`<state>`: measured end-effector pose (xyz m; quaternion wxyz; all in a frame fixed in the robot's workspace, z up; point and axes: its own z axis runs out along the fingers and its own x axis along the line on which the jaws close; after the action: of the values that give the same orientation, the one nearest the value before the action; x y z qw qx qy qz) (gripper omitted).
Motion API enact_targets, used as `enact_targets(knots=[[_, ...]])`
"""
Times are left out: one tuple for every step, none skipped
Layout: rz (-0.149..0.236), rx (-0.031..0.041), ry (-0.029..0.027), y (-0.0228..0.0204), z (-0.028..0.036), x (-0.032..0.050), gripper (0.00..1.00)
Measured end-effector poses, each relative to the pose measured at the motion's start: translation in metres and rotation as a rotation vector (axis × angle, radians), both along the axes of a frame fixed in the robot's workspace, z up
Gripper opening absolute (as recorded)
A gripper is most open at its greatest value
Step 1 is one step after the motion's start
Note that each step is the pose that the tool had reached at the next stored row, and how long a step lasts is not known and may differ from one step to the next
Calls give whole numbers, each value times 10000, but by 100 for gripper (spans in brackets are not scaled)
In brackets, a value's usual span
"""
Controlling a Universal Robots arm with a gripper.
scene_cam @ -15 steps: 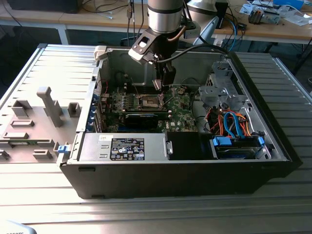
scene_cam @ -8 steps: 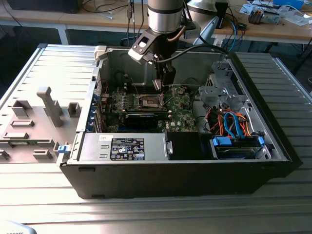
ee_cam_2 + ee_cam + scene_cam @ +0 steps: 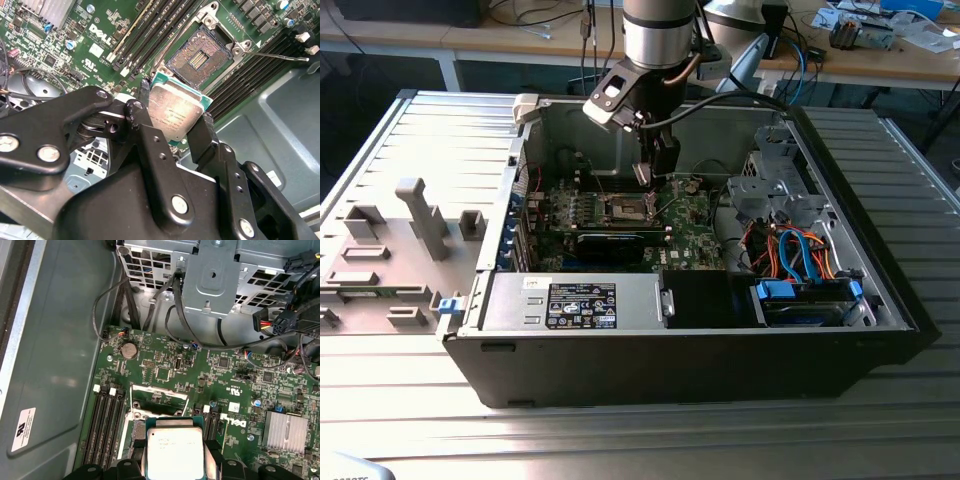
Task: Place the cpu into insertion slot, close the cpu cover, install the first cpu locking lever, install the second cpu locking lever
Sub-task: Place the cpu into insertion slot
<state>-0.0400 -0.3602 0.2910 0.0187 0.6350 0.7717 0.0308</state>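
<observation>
My end effector (image 3: 174,131) is clamped on the cpu (image 3: 176,107) by two opposite edges, holding it over the green motherboard (image 3: 100,35) inside the computer case (image 3: 720,350). The insertion slot (image 3: 200,55) lies uncovered near the board's middle, between the memory slots (image 3: 150,30). The cpu looks clear of it, I think.

I see a ribbed grey metal table (image 3: 620,440) carrying an open black computer case (image 3: 650,350) on its side. Just beside it, on the exterior view's left, lies a grey fixture plate (image 3: 420,275) with upright blocks.
</observation>
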Motion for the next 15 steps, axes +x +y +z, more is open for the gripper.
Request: enact_targets(knots=[[-7, 0, 0, 0, 0, 0, 55], [-19, 1, 0, 0, -1, 0, 55], [-30, 0, 0, 0, -1, 0, 55], [-38, 0, 0, 0, -1, 0, 55], [-44, 0, 0, 0, -2, 0, 55], [-54, 0, 0, 0, -2, 0, 55], [-60, 0, 0, 0, -2, 0, 55], [-72, 0, 0, 0, -3, 0, 55], [-78, 0, 0, 0, -3, 0, 55], [-85, 0, 0, 0, -3, 0, 55], [-91, 0, 0, 0, -3, 0, 55], [-102, 0, 0, 0, -4, 0, 55], [-110, 0, 0, 0, -4, 0, 55], [-123, 0, 0, 0, -4, 0, 55], [-137, 0, 0, 0, -5, 0, 55]])
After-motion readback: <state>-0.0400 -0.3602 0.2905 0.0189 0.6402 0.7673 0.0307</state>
